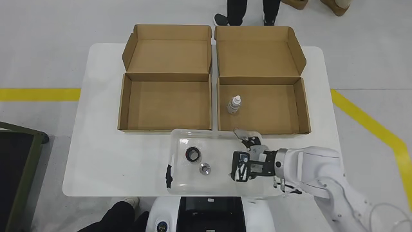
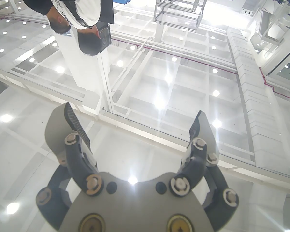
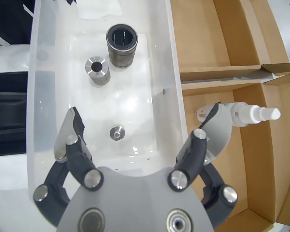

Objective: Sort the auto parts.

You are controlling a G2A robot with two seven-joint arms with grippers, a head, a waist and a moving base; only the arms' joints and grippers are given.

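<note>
A clear plastic bin at the table's front holds three metal parts. A black-rimmed cylindrical bearing stands upright, with a silver slotted sleeve beside it. A small silver stud lies apart from them, below my right gripper. That gripper hangs open above the bin's right part with nothing between its fingers. My left gripper is open and empty, pointing up at the ceiling.
Two open cardboard boxes stand behind the bin, the left box bare inside. The right box holds a white spray bottle near its front left corner. White table surrounds them.
</note>
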